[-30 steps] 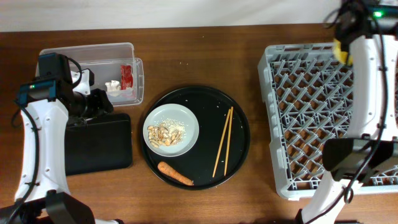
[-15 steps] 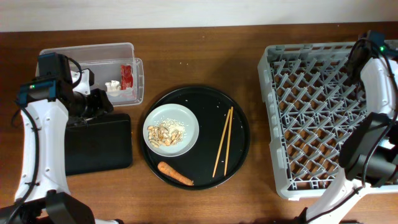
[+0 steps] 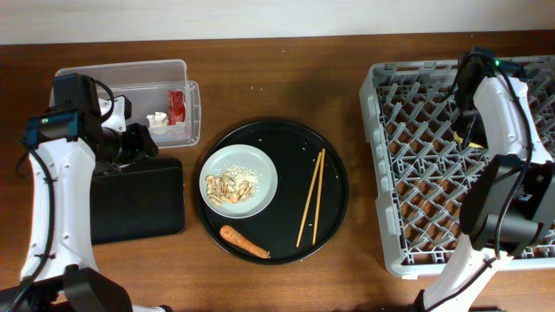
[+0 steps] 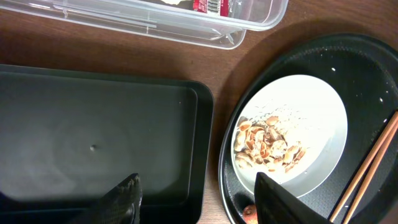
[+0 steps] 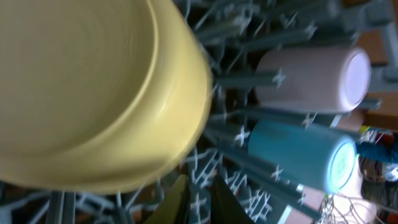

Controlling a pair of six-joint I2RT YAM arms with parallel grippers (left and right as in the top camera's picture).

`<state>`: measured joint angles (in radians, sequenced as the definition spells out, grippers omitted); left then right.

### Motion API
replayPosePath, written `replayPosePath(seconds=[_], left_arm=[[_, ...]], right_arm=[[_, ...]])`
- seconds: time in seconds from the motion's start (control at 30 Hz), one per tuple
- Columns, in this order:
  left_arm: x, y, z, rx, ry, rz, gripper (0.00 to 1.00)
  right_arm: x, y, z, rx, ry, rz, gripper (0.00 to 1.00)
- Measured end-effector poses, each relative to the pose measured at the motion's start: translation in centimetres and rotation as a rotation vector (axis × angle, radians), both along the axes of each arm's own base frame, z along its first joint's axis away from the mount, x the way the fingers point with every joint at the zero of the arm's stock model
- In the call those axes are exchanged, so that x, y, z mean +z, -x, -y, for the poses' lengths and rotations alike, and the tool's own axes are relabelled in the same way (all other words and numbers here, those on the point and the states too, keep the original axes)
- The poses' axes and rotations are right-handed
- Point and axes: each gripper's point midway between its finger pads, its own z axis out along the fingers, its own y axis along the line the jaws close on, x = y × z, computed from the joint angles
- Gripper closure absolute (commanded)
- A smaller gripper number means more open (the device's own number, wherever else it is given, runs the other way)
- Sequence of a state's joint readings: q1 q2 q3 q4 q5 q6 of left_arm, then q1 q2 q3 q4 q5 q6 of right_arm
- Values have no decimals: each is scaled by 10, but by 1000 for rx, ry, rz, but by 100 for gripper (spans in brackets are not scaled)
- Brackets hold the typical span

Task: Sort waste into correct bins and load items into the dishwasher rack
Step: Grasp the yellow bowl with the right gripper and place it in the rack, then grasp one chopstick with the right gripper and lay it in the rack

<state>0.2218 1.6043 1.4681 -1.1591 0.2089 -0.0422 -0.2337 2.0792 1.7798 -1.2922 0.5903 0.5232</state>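
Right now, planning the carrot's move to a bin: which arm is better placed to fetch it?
Left. The left gripper hangs open above the flat black tray, next to the round tray holding the carrot; the right gripper is over the dishwasher rack, by the yellow bowl.

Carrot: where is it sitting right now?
In the overhead view the carrot lies on the round black tray, near its lower-left edge, just below the grey plate and left of the chopsticks.

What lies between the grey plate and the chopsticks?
Only a bare stretch of the round black tray lies between the plate and the chopsticks; the overhead view shows it.
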Motion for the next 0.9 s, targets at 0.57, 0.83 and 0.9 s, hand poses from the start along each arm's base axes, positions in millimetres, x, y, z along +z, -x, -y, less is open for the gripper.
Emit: replayPosePath(seconds=[0.57,0.83,0.9], left_arm=[[0,2,0,0,2,-7,32],[-1,2,0,0,2,-8,32],[-1,2,1,0,3,-8,32]], right_arm=[[-45,65,-362,780,-729,-55,52],[-95,74,-357,689,-693,-20,53],[-107,76,-355,668,-686,-51,59]])
